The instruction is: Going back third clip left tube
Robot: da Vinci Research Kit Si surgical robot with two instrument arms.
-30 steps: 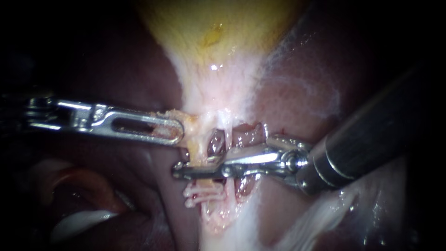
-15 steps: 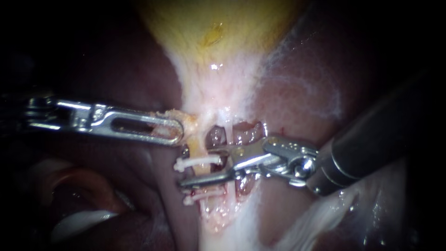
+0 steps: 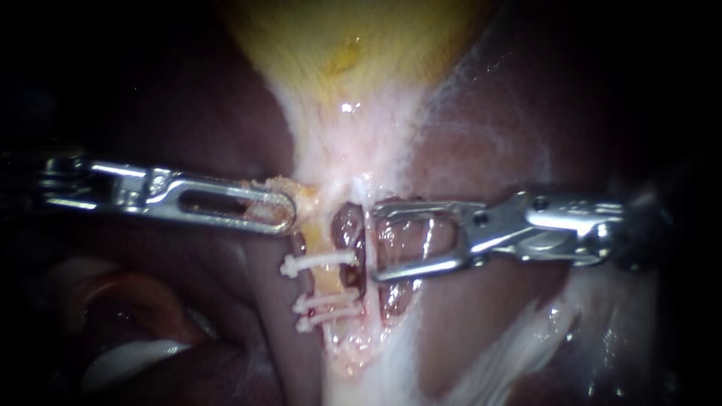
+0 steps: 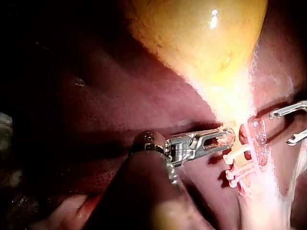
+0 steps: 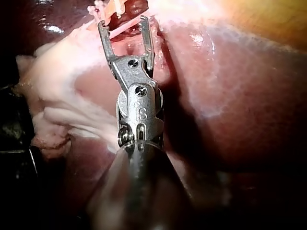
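1. Firstly, my silver, slotted-jaw left instrument [image 3: 289,214] has its jaws pressed together on a flap of yellowish tissue [image 3: 310,201] at the upper end of the left tube. Dark liver lies bare under and behind its shaft.
2. Just past those jaw tips, the pale yellow, cord-like left tube [image 3: 325,280] runs down from the yellow, bulging gallbladder [image 3: 353,45]. Three thin white plastic clips [image 3: 327,303] cross it: one alone just below the left jaws, and two close together farther down.
3. Beyond the tube, a dark red gap in the tissue separates it from the other instrument's tips.
4. My silver, narrow-jawed right instrument [image 3: 374,244] has its jaws spread wide and holds nothing. Its tips stand just beside the clips without touching them, the lower tip level with the space between the single clip and the pair. Smooth red-brown liver [image 3: 481,316] lies open around its shaft.
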